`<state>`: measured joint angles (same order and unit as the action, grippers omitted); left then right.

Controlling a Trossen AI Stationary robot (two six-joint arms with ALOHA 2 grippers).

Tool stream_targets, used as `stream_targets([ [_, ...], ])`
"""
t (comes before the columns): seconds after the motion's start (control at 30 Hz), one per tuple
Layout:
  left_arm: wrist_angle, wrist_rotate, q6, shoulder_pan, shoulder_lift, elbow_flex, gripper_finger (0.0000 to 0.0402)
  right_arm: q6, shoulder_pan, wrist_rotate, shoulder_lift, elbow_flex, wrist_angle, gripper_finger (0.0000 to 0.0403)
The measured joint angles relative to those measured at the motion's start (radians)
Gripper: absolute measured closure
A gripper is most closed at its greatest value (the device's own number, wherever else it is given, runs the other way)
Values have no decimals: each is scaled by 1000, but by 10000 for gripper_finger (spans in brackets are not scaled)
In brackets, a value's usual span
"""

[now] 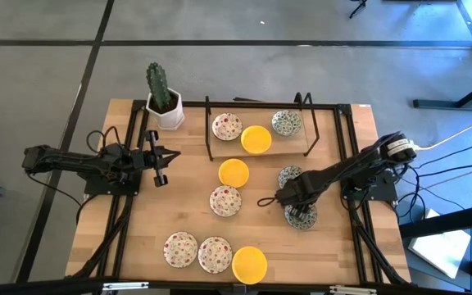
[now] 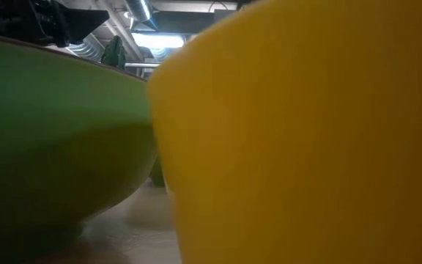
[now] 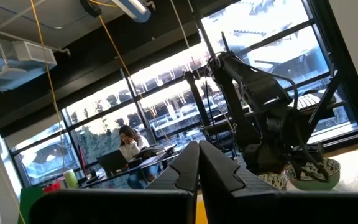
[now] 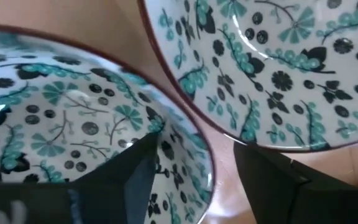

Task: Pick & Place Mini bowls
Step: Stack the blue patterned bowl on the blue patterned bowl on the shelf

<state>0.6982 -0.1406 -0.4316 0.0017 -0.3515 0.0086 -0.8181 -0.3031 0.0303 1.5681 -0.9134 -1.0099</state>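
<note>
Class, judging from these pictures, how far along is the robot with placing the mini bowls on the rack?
Done: three mini bowls sit on the rack: a red-speckled bowl, a yellow bowl and a green-patterned bowl. In hand: the right gripper straddles the rim of a green-patterned bowl, beside another. Left: seven bowls on the table. The left gripper waits near the cactus pot.

Grey floor [image 1: 47, 74] with dark seams surrounds the wooden table [image 1: 187, 225]. At twelve o'clock in the left wrist view, tall windows [image 3: 166, 93] glow bright; a person [image 3: 129, 144] sits at a desk, nine o'clock. Ceiling ducts [image 2: 141, 11] overhead.
</note>
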Motion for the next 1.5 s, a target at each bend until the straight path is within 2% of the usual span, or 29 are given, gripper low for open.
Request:
stream_targets([
  [0.13, -4, 0, 0, 0, 0, 0, 397, 24, 0, 24, 7, 0, -1, 231],
  [0.27, -8, 0, 0, 0, 0, 0, 398, 34, -1, 27, 7, 0, -3, 295],
  [0.47, -13, 0, 0, 0, 0, 0, 394, 84, 1, 110, 2, -5, 4, 385],
  [0.67, -14, 0, 0, 0, 0, 0, 398, 120, -1, 120, -15, -4, 12, 382],
  [0.8, -14, 0, -8, 0, 0, 0, 399, 138, -3, 72, -65, -15, 90, 389],
  [0.87, -14, 0, -8, 0, 0, 0, 398, 158, -6, 30, -83, -49, 140, 389],
  [1.0, -14, 0, -8, 0, 0, 0, 394, 211, -22, 4, -121, -151, 123, 389],
  [1.1, -17, 0, -8, 0, 0, 0, 394, 334, -43, -30, -134, -243, 37, 389],
  [1.17, -17, 0, -8, 0, 0, 0, 396, 390, -57, -93, -138, -315, -59, 389],
  [1.3, -18, 0, -8, 0, 0, 0, 399, 351, -74, -306, -140, -442, -278, 389],
  [1.4, -19, 0, -8, 0, 0, 0, 399, 391, -91, -410, -185, -479, -274, 389],
  [1.5, -21, 0, -8, 0, 0, 0, 396, 441, -97, -414, -264, -462, -210, 389],
])
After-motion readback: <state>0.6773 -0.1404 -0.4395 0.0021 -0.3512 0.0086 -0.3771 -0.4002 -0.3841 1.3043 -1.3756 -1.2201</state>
